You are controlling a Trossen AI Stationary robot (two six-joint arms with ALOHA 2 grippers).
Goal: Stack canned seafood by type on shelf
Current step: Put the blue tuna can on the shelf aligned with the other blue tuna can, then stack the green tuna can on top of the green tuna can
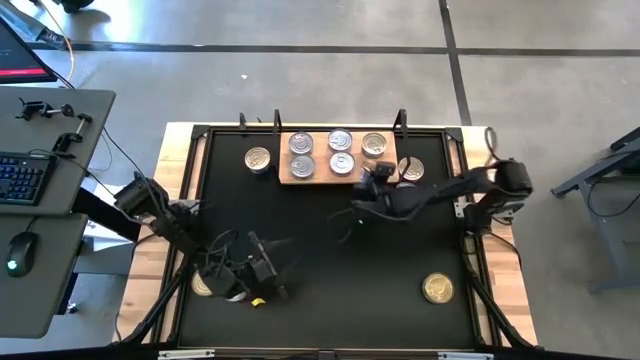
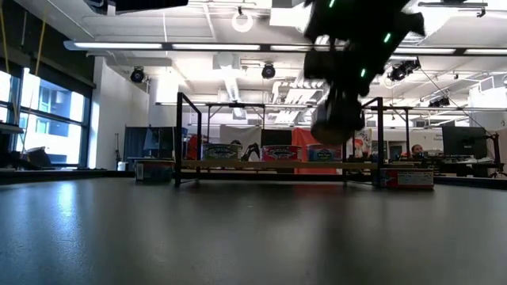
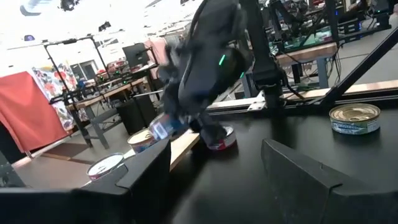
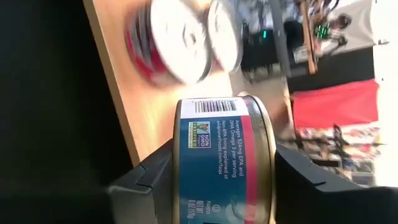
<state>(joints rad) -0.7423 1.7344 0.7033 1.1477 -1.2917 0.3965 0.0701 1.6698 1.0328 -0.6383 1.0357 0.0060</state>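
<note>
Held tin: the right gripper (image 4: 214, 186) is clamped on a blue-and-red tin (image 4: 221, 155), one dark finger on each flat face, so the tin rides about level with its barcode label facing the wrist camera.
Key relation: the shelf (image 1: 285, 175) lies straight ahead of and under the held tin; in the high view the right gripper (image 1: 378, 178) hangs over the board's right end, beside the tins already there.
Tin axis: its round faces lie roughly level, not upright. I judge the wrist does not have to roll it flat before it can sit on a stack.
Shelf load: five silver-lidded tins (image 1: 341, 141) rest on the board in two rows; the right wrist view shows two of them, red-sided (image 4: 177, 40), just beyond the held tin.
Loose tins: one (image 1: 258, 158) on the black mat (image 1: 330, 250) just left of the shelf, one (image 1: 410, 170) just right of it, a gold-lidded one (image 1: 437, 289) well apart near the mat's front right.
Right arm pose: stretched from the right edge of the desk (image 1: 505, 300) across to the shelf, forearm nearly level, wrist turned sideways.
Left arm: waits at the front left of the mat; the left gripper (image 1: 262, 268) has its fingers spread and empty, a tin (image 1: 203, 285) lying near it.
Nearer arm: the right, by a wide margin.
</note>
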